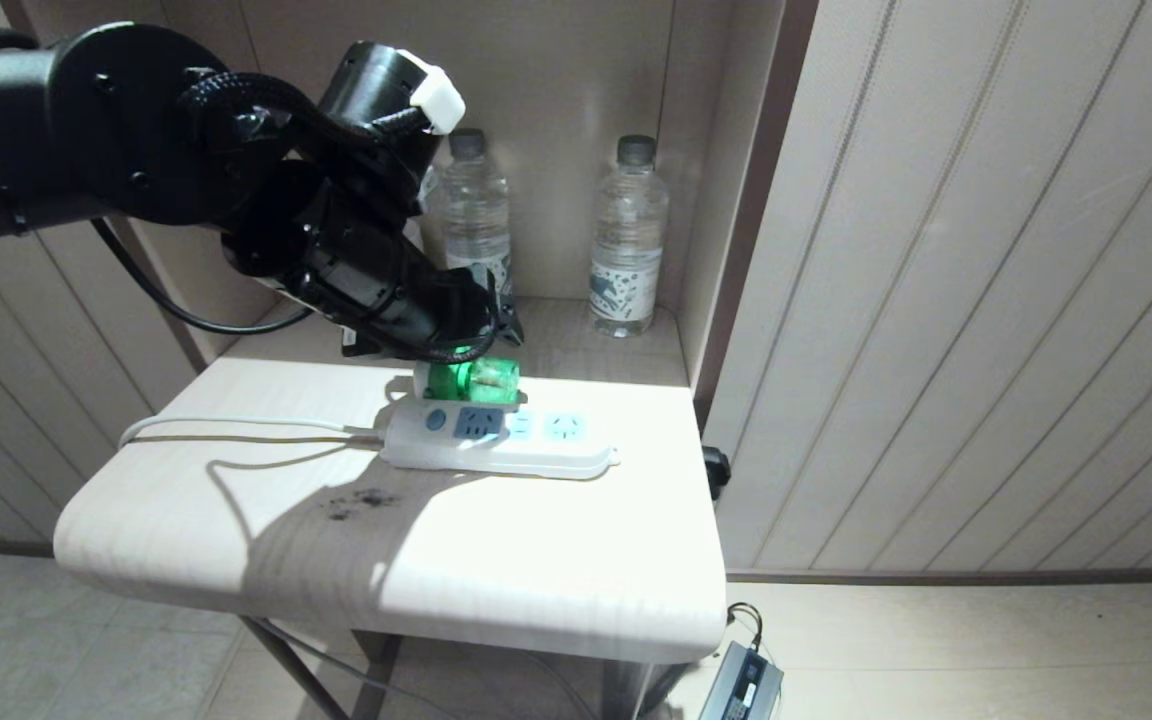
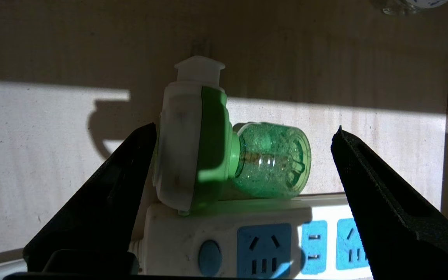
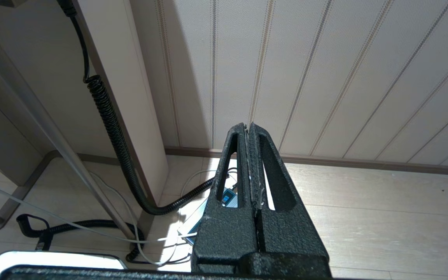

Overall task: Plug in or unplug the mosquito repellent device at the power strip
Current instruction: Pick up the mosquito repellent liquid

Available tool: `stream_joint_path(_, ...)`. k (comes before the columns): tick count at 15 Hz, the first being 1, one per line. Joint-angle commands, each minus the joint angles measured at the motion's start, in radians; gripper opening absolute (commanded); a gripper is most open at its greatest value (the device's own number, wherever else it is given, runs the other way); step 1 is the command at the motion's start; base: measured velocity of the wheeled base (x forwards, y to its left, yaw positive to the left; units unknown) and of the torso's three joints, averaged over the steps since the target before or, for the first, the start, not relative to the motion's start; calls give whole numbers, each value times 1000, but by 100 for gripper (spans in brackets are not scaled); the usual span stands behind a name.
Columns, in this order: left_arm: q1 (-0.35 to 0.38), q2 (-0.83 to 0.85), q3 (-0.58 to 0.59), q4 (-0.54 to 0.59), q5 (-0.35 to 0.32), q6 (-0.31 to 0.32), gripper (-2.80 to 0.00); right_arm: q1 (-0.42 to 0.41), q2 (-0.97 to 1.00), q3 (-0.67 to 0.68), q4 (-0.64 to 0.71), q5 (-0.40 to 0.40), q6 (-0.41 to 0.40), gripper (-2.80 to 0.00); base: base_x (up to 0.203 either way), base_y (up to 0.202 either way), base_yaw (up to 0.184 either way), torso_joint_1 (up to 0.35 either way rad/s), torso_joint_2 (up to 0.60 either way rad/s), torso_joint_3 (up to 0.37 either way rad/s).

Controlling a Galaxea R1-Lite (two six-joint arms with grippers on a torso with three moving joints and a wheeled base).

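- Device (image 2: 204,151) lies on its side along the far edge of the strip (image 1: 496,440), at the end where the cord (image 1: 236,425) enters; the green bottle end points toward the strip's free end.
- In the left wrist view its white-and-green head rests on the strip's back edge, just behind the round button (image 2: 209,256); whether the prongs sit in a socket cannot be told.
- Left gripper (image 2: 243,136) is spread wide, fingers either side of the device. One finger (image 2: 103,210) is right against the white head, contact uncertain; the other (image 2: 383,210) stands well apart from the bottle's base. Nothing is gripped.
- From the head view the left arm reaches down over the table (image 1: 536,580), its wrist covering most of the device; only the green bottle and part of the white-and-green head show below it.
- Two bottles (image 1: 626,240) stand upright in the alcove behind, apart from the strip.
- Right gripper (image 3: 252,155) is pressed together, empty, pointing at the floor (image 3: 383,210) near a panelled wall.
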Motion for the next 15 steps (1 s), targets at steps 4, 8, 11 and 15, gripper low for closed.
stream_joint_path(4, 0, 27, 0, -7, 3, 9, 0, 0, 1, 0, 0, 0, -1, -280, 0, 0, 0, 0, 0, 0)
stream_joint_path(8, 0, 15, -1, -7, 3, 9, 0, -1, 1, 0, 0, 0, 0, -280, 0, 0, 0, 0, 0, 0)
stream_joint_path(11, 3, -6, 0, 15, 4, -11, 0, -1, 1, 0, 0, 0, 0, -280, 0, 0, 0, 0, 0, 0)
stream_joint_path(15, 27, 10, 0, 33, 58, -13, 0, -1, 1, 0, 0, 1, 0, -280, 0, 0, 0, 0, 0, 0)
